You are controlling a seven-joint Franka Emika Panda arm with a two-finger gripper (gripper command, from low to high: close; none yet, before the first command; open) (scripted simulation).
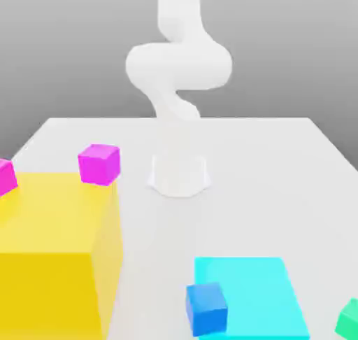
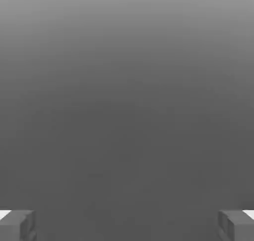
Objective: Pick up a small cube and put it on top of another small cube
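Gripper [image 2: 127, 225]: jaws spread wide, empty. Magenta cube [image 1: 98, 164] (behind yellow block [image 1: 56, 261]) is best approached squarely from above.

A tall yellow block [image 1: 56, 251] crowds the magenta cube [image 1: 99, 164].

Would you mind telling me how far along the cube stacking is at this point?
Nothing looks done yet: the magenta cube, the blue cube and the green cube each sit alone, none stacked. Nothing is in hand: the gripper is open with only grey surface between its fingers. Left to do: reach a small cube, grasp it, lift it and set it on another.
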